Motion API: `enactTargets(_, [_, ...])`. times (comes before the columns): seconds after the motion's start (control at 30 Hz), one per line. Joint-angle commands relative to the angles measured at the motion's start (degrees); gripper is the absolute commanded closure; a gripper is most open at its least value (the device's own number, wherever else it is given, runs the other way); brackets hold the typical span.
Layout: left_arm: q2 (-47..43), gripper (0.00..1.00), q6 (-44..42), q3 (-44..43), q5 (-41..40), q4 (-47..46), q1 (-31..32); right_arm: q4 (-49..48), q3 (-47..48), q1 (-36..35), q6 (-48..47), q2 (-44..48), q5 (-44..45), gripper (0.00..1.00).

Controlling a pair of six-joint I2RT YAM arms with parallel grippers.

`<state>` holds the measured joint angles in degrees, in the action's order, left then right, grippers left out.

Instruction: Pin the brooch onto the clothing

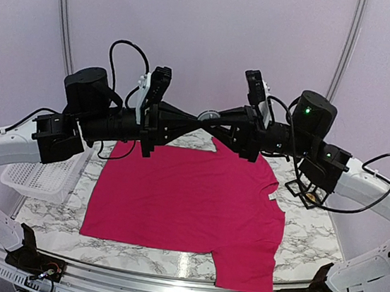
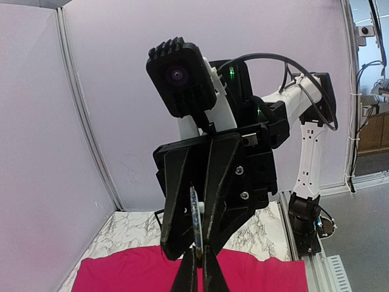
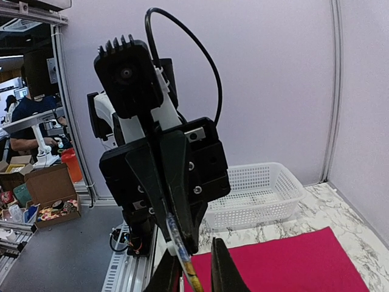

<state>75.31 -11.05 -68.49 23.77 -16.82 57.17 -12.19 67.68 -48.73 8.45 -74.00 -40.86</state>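
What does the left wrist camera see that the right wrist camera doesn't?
Only the left wrist view: the right gripper facing it, and the right arm's white links. Only the right wrist view: the left gripper facing it, a white basket, cardboard boxes, a person. Both: the brooch edge-on, the pink clothing, the marble table.

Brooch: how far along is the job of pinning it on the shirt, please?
Done: the brooch is picked up and held in the air above the shirt, which lies spread flat.
In hand: the left gripper is shut on it. The right gripper has its jaws slightly apart around it, and whether it grips is unclear.
Left: bring the brooch down and pin it. The shirt has no brooch on it yet.
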Motion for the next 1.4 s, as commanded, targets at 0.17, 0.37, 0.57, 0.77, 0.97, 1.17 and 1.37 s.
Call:
enactTargets(0.17, [-0.5, 1.0, -0.7, -0.5, -1.5, 0.6, 2.0, 7.8, 1.2, -0.7, -6.2, 1.7, -0.4, 0.6])
enactTargets(0.37, [-0.7, 1.0, -0.1, -0.5, -1.5, 1.2, 1.7, 15.9, 1.7, -0.7, -12.0, 5.5, -0.3, 0.39])
enactTargets(0.57, [-1.1, 1.0, 0.0, -0.3, -1.1, 1.8, 1.7, 16.4, 0.9, -0.7, -12.2, 8.5, 5.9, 0.45])
enactTargets(0.77, [-1.7, 1.0, -0.8, -0.1, -0.1, 1.9, 1.7, 14.2, 0.2, -0.6, -11.4, 9.1, 8.1, 0.7])
enactTargets(0.97, [-1.5, 1.0, -0.4, -0.1, 0.2, 2.1, 1.7, 14.1, 1.3, -0.6, -11.4, 8.5, 6.8, 0.82])
enactTargets(1.17, [-1.3, 1.0, -0.3, -0.5, 0.6, 2.1, 1.7, 14.5, 1.7, -0.7, -11.0, 7.5, 6.3, 0.87])
enactTargets(1.37, [-1.0, 1.0, 0.5, -0.5, 0.5, 2.2, 1.7, 14.1, 1.8, -0.7, -10.7, 7.1, 5.7, 1.0])
